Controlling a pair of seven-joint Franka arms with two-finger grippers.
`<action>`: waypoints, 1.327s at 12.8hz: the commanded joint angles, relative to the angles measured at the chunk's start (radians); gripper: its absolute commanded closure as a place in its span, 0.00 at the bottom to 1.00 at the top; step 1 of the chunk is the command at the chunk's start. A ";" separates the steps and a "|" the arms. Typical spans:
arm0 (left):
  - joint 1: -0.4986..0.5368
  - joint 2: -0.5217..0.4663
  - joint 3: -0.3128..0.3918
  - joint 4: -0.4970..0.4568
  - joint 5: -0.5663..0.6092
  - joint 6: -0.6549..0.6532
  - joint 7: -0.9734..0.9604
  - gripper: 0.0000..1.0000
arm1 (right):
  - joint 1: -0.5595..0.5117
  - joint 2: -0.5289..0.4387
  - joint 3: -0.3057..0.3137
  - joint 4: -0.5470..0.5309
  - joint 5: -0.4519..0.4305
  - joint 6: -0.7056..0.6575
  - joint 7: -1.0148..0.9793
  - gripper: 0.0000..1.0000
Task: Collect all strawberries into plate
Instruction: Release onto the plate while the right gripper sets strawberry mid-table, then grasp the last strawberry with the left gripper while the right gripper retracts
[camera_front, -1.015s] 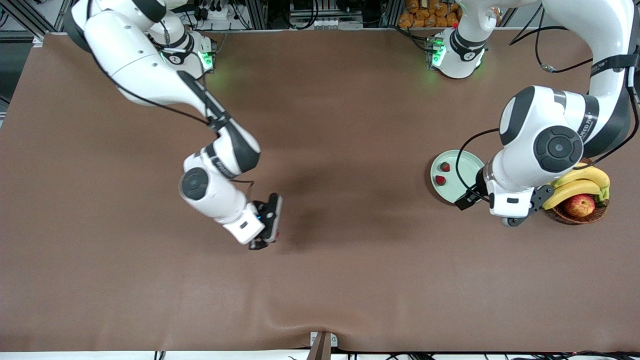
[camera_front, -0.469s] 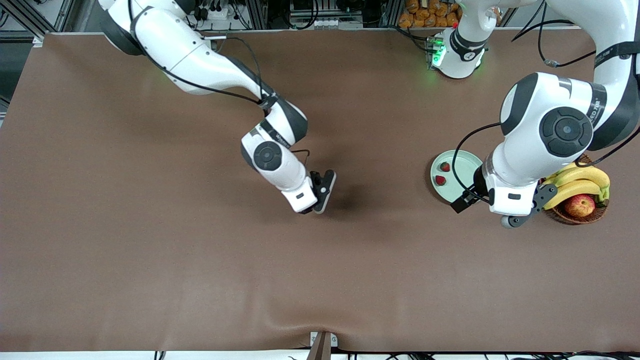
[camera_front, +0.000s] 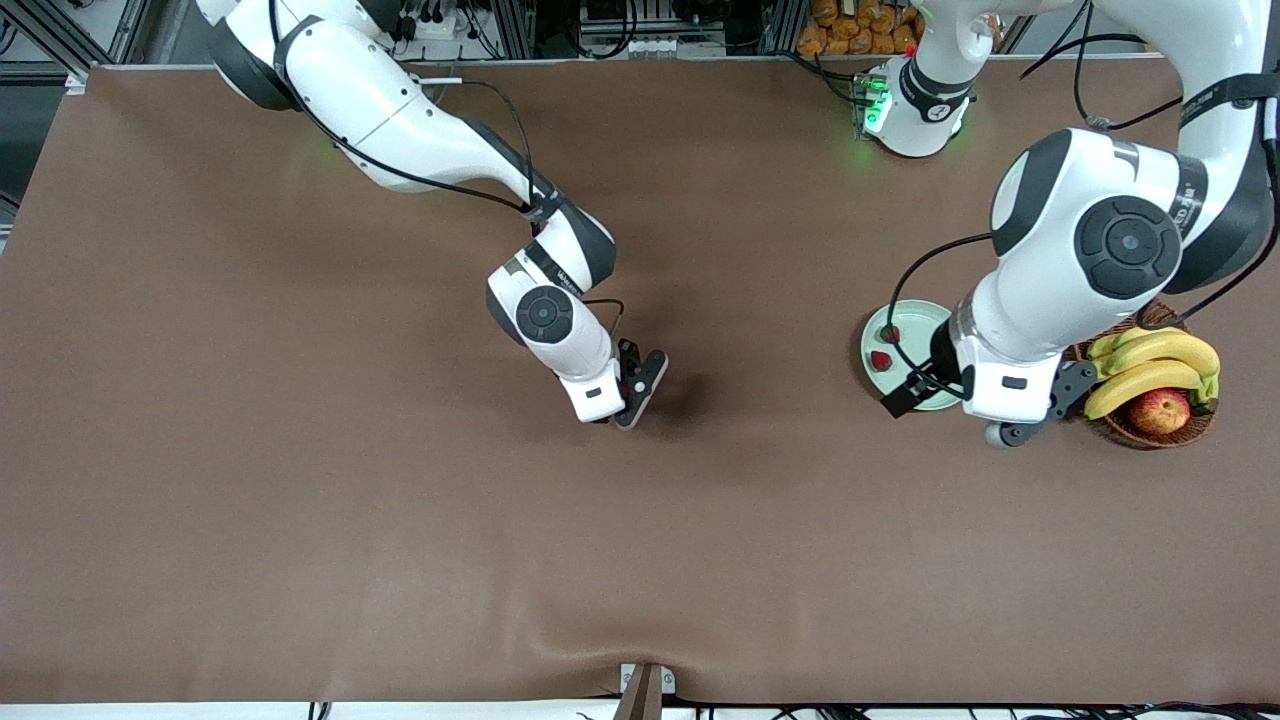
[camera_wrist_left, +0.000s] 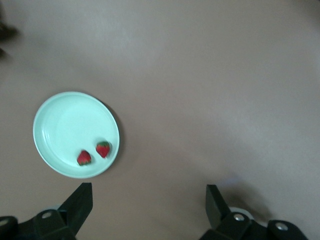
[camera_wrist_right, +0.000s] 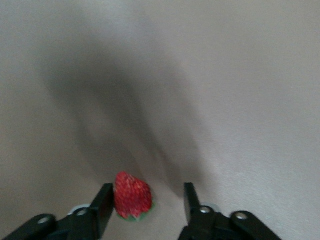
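In the right wrist view a strawberry (camera_wrist_right: 133, 196) sits between the fingers (camera_wrist_right: 102, 205) of the right gripper (camera_wrist_right: 145, 207), pressed against one finger with a clear gap to the other, so the fingers are spread well wider than the berry and I cannot tell whether it is gripped or just lying there. Outward from the fingers is only bare brown tabletop (camera_front: 300, 500) under the arm's shadow. In the front view the right gripper (camera_front: 630, 395) is over the middle of the tabletop, almost where it was half a second ago; a second ago it was nearer the right arm's end.

The left gripper (camera_wrist_left: 145, 207) has its fingers (camera_wrist_left: 80, 202) spread wide with nothing between them. Just past one fingertip lies the pale mint-green plate (camera_wrist_left: 55, 125) with two strawberries (camera_wrist_left: 93, 153) side by side near its rim. In the front view the left gripper (camera_front: 945, 395) hangs over the plate (camera_front: 915, 312), having crept further over it than before. Beside it stands a wicker basket (camera_front: 1150, 432) holding bananas (camera_front: 1160, 360) and an apple (camera_front: 1160, 410).
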 joint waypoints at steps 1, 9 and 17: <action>-0.025 0.035 -0.005 0.006 -0.031 0.004 -0.049 0.00 | -0.012 -0.093 -0.011 -0.021 0.000 -0.102 0.053 0.00; -0.253 0.248 0.001 0.040 -0.073 0.378 -0.389 0.00 | -0.209 -0.469 -0.117 -0.167 0.003 -0.364 0.091 0.00; -0.502 0.489 0.127 0.158 -0.071 0.555 -0.835 0.00 | -0.520 -0.799 -0.196 -0.272 0.020 -0.652 0.091 0.00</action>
